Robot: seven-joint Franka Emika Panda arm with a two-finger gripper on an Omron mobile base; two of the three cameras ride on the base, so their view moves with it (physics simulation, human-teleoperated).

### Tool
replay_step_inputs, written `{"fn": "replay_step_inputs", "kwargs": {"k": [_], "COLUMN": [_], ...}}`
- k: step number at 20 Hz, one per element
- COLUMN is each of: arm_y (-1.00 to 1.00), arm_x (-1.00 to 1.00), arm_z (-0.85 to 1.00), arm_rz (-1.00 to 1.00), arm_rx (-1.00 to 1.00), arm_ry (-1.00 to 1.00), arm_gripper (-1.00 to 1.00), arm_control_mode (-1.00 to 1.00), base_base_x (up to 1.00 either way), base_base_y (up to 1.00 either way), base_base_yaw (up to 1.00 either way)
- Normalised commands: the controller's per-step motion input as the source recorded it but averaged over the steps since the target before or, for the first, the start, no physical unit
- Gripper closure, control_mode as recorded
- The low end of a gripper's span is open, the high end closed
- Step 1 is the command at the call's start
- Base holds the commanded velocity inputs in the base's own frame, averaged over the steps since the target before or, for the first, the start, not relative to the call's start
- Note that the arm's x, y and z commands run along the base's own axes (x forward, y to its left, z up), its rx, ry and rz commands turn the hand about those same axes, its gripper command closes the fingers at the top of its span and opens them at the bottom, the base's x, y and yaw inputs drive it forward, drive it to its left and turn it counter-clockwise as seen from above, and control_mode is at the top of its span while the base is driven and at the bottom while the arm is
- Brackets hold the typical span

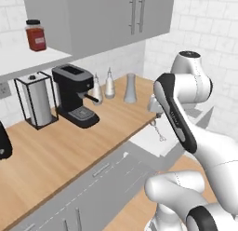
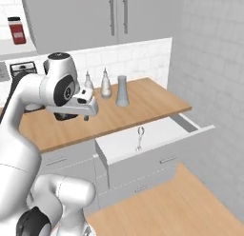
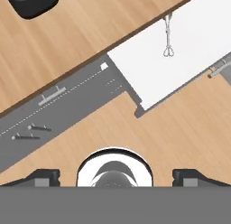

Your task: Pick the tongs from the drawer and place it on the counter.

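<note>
The drawer (image 2: 157,135) at centre frame stood open with the tongs (image 2: 139,138) inside, untouched; the gripper (image 2: 88,117), fingers spread and empty, hung at left above the table (image 2: 152,99).

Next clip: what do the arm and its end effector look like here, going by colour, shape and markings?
The arm is glossy white with rounded, bulbous links and dark grey to black joint caps and bands; one link carries a long dark stripe in the left base view. The end effector is a small pale grey-white block with two short dark fingers. No cables or readable markings show.
</note>
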Motion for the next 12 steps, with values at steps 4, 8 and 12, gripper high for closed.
{"fn": "replay_step_inputs", "kwargs": {"k": [4,8,12], "arm_y": [0.00,0.00,0.00], "arm_x": [0.00,0.00,0.00], "arm_z": [0.00,0.00,0.00], "arm_rz": [0.00,0.00,0.00], "arm_rx": [0.00,0.00,0.00], "arm_ry": [0.00,0.00,0.00], "arm_gripper": [-1.00,-1.00,-1.00], "arm_control_mode": [1.00,1.00,1.00], "base_base_x": [0.32,0.40,0.21], "base_base_y": [0.63,0.01,0.00], "base_base_yaw": [-0.19,-0.04,0.00]}}
